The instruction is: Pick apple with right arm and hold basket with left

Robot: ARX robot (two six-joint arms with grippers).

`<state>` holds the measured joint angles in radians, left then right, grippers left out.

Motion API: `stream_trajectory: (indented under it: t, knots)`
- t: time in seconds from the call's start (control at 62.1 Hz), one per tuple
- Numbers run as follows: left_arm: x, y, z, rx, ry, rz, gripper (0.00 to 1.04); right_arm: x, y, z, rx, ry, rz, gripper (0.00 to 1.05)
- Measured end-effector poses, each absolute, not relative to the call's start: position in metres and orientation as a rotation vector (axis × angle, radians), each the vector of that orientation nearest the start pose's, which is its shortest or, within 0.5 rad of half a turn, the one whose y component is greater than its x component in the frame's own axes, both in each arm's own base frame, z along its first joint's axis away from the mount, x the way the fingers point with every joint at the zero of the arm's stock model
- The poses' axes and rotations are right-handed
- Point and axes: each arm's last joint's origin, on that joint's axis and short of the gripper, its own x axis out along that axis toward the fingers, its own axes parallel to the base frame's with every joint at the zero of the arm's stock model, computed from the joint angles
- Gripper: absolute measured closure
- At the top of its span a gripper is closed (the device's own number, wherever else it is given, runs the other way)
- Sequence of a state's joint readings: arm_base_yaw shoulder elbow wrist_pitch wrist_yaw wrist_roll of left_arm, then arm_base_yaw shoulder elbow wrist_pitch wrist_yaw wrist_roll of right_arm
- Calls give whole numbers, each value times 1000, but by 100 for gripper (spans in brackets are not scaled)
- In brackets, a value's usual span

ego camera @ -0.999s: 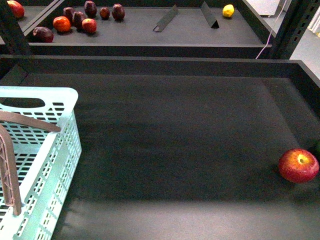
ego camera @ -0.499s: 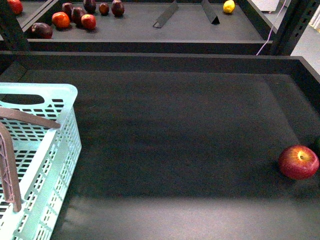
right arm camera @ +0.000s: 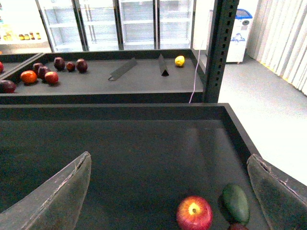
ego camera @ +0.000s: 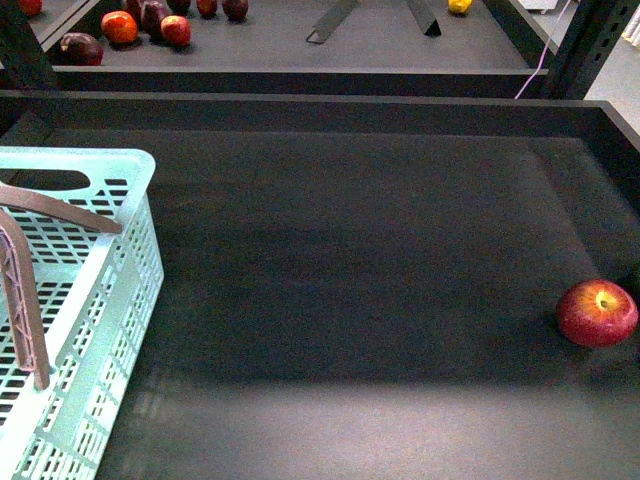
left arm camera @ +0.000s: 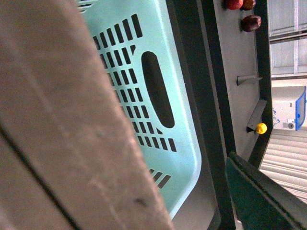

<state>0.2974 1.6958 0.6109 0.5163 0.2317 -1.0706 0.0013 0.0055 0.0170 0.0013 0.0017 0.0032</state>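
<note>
The red apple (ego camera: 597,313) lies at the far right of the dark tray, close to its side wall. In the right wrist view the apple (right arm camera: 194,213) shows between the spread fingers of my right gripper (right arm camera: 168,199), which is open and apart from it. The mint basket (ego camera: 110,165) stands at the left edge with its brown handle (ego camera: 25,310) raised. My left gripper (left arm camera: 158,211) is shut on that handle (left arm camera: 57,120), which fills most of its view above the basket wall (left arm camera: 144,96). One dark finger (left arm camera: 261,201) shows. Neither arm appears in the front view.
A green fruit (right arm camera: 235,203) lies right beside the apple, towards the tray's wall (right arm camera: 237,129). The back shelf holds several dark red and orange fruits (ego camera: 140,20), a lemon (right arm camera: 179,61) and metal dividers (ego camera: 330,20). An upright post (ego camera: 590,45) stands at the back right.
The front view has tipped downward, so the back shelf has slid toward the top edge. The apple and the basket keep their places in the tray.
</note>
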Motion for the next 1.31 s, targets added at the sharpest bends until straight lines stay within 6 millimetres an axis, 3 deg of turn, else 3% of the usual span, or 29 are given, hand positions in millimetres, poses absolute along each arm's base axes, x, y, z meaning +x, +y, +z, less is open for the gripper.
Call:
stream_trajectory:
  t: [0.161, 0.322, 0.773, 1.031, 1.112, 1.305]
  knots:
    - [291, 81, 124, -1188, 481, 376, 68, 97, 0, 169, 3, -13, 0, 9]
    - [287, 71, 135, -1215, 494, 347, 90, 97, 0, 169, 3, -13, 0, 9]
    - [256, 21, 192, -1047, 536, 102, 91, 97, 0, 169, 3, -13, 0, 9]
    - [247, -82, 235, -945, 619, -210, 91, 97, 0, 169, 3, -13, -1, 9]
    - [243, -112, 240, -918, 663, -296, 91, 97, 0, 169, 3, -13, 0, 9]
    - [232, -157, 238, -857, 746, -404, 91, 97, 0, 169, 3, -13, 0, 9]
